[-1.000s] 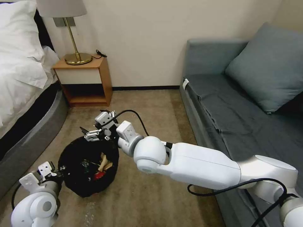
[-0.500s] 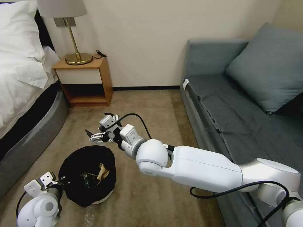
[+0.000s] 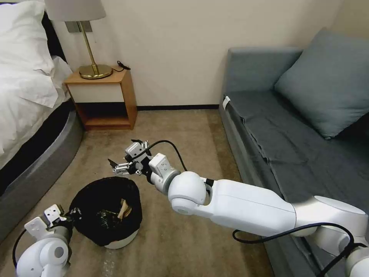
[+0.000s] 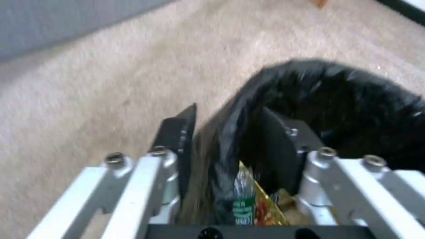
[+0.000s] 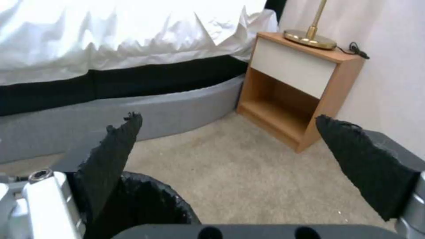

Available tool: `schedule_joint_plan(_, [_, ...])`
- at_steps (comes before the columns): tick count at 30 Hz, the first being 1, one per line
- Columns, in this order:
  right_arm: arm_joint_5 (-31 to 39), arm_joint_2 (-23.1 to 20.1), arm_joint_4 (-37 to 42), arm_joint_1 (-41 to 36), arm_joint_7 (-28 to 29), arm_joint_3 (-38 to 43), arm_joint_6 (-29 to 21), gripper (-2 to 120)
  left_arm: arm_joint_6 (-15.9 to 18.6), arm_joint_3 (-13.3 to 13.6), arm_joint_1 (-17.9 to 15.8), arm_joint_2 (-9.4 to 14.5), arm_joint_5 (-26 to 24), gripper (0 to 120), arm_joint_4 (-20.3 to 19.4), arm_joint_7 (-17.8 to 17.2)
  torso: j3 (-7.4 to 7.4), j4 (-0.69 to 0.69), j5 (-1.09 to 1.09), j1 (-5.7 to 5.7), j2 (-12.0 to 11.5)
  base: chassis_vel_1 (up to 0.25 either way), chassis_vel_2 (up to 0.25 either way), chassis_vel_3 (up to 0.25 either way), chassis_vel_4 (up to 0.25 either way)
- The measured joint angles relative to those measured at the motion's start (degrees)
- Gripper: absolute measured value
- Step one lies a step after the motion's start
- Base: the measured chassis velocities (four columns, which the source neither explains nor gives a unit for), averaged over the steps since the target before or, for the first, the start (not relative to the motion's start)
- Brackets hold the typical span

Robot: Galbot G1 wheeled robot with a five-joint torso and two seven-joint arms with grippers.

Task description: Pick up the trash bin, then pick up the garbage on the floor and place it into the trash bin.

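Left gripper (image 4: 230, 139) releasing trash bin (image 3: 105, 211) rim (garbage (image 4: 250, 202) inside), right gripper (image 3: 122, 158) spread empty just beyond.

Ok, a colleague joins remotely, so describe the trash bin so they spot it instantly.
Start at the bed on the robot's left; on the carpet between it and the grey sofa stands the trash bin. It is small and round, lined with crinkly black plastic, white at its base, litter inside.
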Motion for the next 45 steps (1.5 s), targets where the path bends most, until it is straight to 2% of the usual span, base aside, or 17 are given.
schedule_joint_plan(3, [0.0, 0.0, -0.06, -0.3, 0.0, 0.37, 0.12, 100, -1.81, -0.46, 0.4, -0.05, 3.13, 55, -0.77, 2.36, 0.0, 0.0, 0.0, 0.0, 0.0, 0.0, 0.0, 0.0, 0.0])
schedule_joint_plan(4, [0.02, -0.06, -0.07, -0.58, 0.0, 0.95, 0.39, 100, -4.17, -0.71, 0.6, -0.1, 5.46, 62, -1.19, 4.49, 0.0, 0.01, 0.0, 0.0, 0.0, 0.0, 0.0, 0.0, 0.0])
schedule_joint_plan(6, [0.33, -0.32, -0.17, -1.54, -0.01, 3.17, 1.82, 100, -12.35, -1.47, 0.77, -0.09, 10.34, 70, -2.03, 11.25, 0.0, 0.02, 0.0, 0.0, 0.0, 0.0, 0.0, 0.0, 0.0])
schedule_joint_plan(7, [0.33, -0.32, -0.17, -1.54, -0.01, 3.17, 1.82, 100, -12.35, -1.47, 0.77, -0.09, 10.34, 70, -2.03, 11.25, 0.0, 0.02, 0.0, 0.0, 0.0, 0.0, 0.0, 0.0, 0.0])
schedule_joint_plan(9, [0.42, -1.04, -0.3, -3.64, -0.22, 8.28, 5.06, 100, -19.01, -2.04, 0.87, 0.45, 13.06, 80, -3.54, 17.29, 0.0, 0.01, 0.01, 0.0, 0.0, 0.0, 0.0, 0.0, 0.0])
schedule_joint_plan(11, [0.01, -1.28, -0.33, -4.41, -0.3, 10.18, 5.96, 100, -20.07, -2.11, 0.9, 0.6, 13.46, 83, -4.09, 18.22, 0.0, 0.01, 0.02, 0.0, 0.0, 0.0, 0.0, 0.0, 0.0])
schedule_joint_plan(15, [-5.46, -5.22, 1.18, -15.27, -2.78, 29.35, 8.88, 100, -24.41, -1.01, 1.14, 1.09, 16.89, 102, -7.28, 20.95, 0.0, 0.01, 0.03, 0.0, 0.0, 0.0, 0.0, 0.0, 0.0])
schedule_joint_plan(16, [-5.46, -5.22, 1.18, -15.27, -2.78, 29.35, 8.88, 100, -24.41, -1.01, 1.14, 1.09, 16.89, 102, -7.28, 20.95, 0.0, 0.01, 0.03, 0.0, 0.0, 0.0, 0.0, 0.0, 0.0])
schedule_joint_plan(19, [-11.83, -10.35, 5.2, -26.18, -5.57, 43.3, 10.64, 100, -25.19, 1.36, 1.34, 1.37, 19.08, 109, -9.21, 21.08, 0.0, -0.02, 0.04, 0.0, 0.0, 0.0, 0.0, 0.0, 0.0])
schedule_joint_plan(20, [-11.83, -10.35, 5.2, -26.18, -5.57, 43.3, 10.64, 100, -25.19, 1.36, 1.34, 1.37, 19.08, 109, -9.21, 21.08, 0.0, -0.02, 0.04, 0.0, 0.0, 0.0, 0.0, 0.0, 0.0])
schedule_joint_plan(23, [-17.31, -14.11, 11.26, -40.65, -6.88, 54.99, 12.19, 100, -25.39, 3.95, 1.44, 1.32, 22.12, 113, -9.92, 21.02, 0.0, -0.05, 0.06, 0.0, 0.0, 0.0, 0.0, 0.0, 0.0])
schedule_joint_plan(24, [-17.31, -14.11, 11.26, -40.65, -6.88, 54.99, 12.19, 100, -25.39, 3.95, 1.44, 1.32, 22.12, 113, -9.92, 21.02, 0.0, -0.05, 0.06, 0.0, 0.0, 0.0, 0.0, 0.0, 0.0])
schedule_joint_plan(26, [-20.52, -14.61, 16.07, -49.7, -6.71, 61.37, 11.98, 100, -25.39, 5.54, 1.44, 1.14, 23.43, 115, -10.21, 20.83, 0.0, -0.04, 0.02, 0.0, 0.0, 0.0, 0.0, 0.0, 0.0])
schedule_joint_plan(27, [-22.52, -14.19, 18.53, -54.53, -5.62, 63.98, 11.01, 100, -25.29, 6.15, 1.65, 1.06, 24.49, 115, -10.66, 20.45, -0.01, -0.03, 0.02, 0.0, 0.0, 0.0, 0.0, 0.0, 0.0])
schedule_joint_plan(34, [-30.82, -9.54, 24.12, -67.08, -2.12, 68.97, 8.25, 100, -23.92, 7.42, 3.0, 1.41, 27.17, 110, -12.94, 17.91, -0.01, 0.0, 0.01, 0.0, 0.01, 0.0, 0.0, 0.0, 0.0])
schedule_joint_plan(40, [-33.67, -5.99, 25.81, -71.34, -1.73, 69.81, 7.08, 100, -23.46, 8.08, 3.81, 1.2, 28.24, 101, -13.87, 16.68, -0.01, 0.0, 0.0, 0.0, 0.0, 0.0, 0.0, 0.0, 0.0])
schedule_joint_plan(45, [-34.85, -2.58, 25.88, -72.84, -1.27, 69.06, 6.31, 100, -23.15, 8.54, 4.78, 1.43, 28.88, 100, -13.9, 16.22, -0.01, 0.01, 0.01, 0.0, 0.0, 0.0, 0.0, 0.0, 0.0])
